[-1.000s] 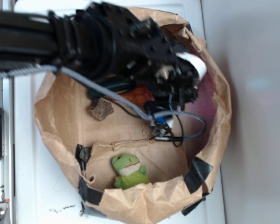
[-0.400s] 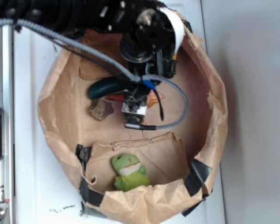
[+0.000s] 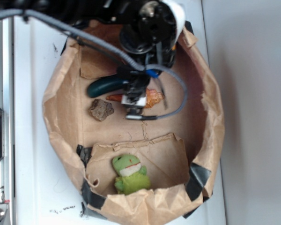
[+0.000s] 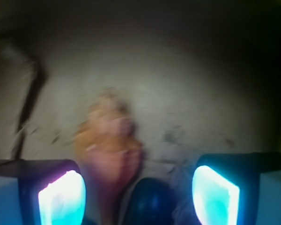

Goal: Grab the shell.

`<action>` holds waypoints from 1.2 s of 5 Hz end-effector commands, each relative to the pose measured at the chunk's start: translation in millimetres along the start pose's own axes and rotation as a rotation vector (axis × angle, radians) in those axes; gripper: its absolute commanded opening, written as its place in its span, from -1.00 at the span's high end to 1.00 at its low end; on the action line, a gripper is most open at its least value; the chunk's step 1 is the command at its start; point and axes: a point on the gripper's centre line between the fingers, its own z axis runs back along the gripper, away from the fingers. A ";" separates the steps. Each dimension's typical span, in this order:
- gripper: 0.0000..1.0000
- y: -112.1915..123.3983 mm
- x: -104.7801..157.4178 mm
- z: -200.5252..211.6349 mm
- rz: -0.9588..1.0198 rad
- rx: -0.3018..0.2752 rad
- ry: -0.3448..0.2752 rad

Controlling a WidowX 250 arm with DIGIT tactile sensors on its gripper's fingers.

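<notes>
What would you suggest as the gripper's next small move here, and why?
Probably lower straight down, then close. In the wrist view the gripper is open, its fingers apart with the blurred orange shell ahead between them, not yet gripped. The dark capsule lies close beside it, so keep centred.

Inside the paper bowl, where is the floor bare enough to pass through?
Bare floor lies right of the shell, toward the bowl wall, and below the rock above the torn flap. Crowded: shell, capsule and rock cluster under the gripper; frog fills the flap's left.
</notes>
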 end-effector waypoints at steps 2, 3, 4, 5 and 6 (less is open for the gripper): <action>-1.00 -44.3 -2.8 17.9 -0.014 -0.030 -0.110; -1.00 -46.5 -10.2 25.3 -0.248 -0.116 -0.150; -1.00 -46.2 -5.8 32.8 -0.233 -0.125 -0.165; -1.00 -45.6 8.5 31.2 -0.213 -0.093 -0.181; -1.00 -43.7 24.2 35.1 -0.177 -0.097 -0.194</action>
